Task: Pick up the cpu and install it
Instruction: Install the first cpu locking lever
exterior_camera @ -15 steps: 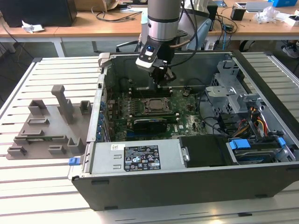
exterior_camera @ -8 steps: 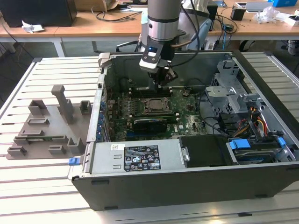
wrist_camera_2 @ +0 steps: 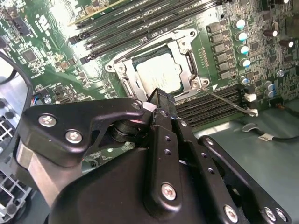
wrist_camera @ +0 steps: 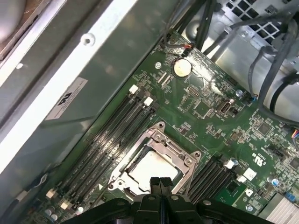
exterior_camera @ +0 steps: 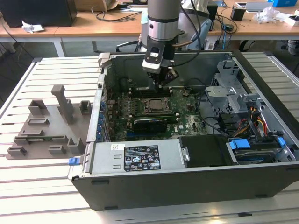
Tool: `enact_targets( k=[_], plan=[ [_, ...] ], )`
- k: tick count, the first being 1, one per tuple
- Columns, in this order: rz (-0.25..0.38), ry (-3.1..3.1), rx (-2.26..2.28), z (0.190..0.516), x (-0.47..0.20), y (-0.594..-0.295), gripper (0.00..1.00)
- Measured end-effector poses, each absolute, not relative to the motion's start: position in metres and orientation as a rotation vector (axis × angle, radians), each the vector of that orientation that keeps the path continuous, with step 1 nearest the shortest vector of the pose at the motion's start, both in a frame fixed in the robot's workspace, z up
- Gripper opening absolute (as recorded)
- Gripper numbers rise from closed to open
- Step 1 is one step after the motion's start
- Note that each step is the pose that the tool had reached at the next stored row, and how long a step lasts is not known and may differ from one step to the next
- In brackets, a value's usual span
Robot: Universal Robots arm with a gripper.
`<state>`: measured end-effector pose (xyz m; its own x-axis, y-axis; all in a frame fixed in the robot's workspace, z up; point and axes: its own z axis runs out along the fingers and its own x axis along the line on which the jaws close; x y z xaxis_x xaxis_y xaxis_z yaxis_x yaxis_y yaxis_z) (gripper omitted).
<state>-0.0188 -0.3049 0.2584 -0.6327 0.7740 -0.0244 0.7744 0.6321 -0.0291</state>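
You will find the cpu (wrist_camera_2: pixel 159 72) seated flat in the socket (wrist_camera_2: pixel 183 44) on the board, your gripper (wrist_camera_2: pixel 158 97) just above its edge, jaws pressed together on nothing; placement looks done, latching unconfirmed.

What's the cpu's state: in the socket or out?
In: the cpu lies flat within the socket frame in both wrist views, with the gripper above it, jaws shut.

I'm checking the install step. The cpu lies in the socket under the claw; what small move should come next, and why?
Probably raise the claw straight up a little: it is shut with nothing in it, above the cpu, which already lies flat inside the socket frame.
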Motion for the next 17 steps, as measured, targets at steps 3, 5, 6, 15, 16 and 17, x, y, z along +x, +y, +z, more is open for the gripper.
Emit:
enact_targets(
  k=[3, 5, 6, 15, 16, 17],
  plan=[
    [-0.057, 2.853, 1.289, 0.2584, -0.0188, -0.3049, 0.11],
    [-0.057, 2.872, 1.246, 0.2584, -0.0188, -0.3049, 0.11],
    [-0.057, 2.879, 1.228, 0.2584, -0.0188, -0.3049, 0.11],
    [-0.056, 2.942, 1.064, 0.2584, -0.0188, -0.3049, 0.11],
    [-0.056, 2.945, 1.054, 0.2584, -0.0188, -0.3049, 0.11],
    [-0.056, 2.949, 1.043, 0.2584, -0.0188, -0.3049, 0.11]
  ],
)
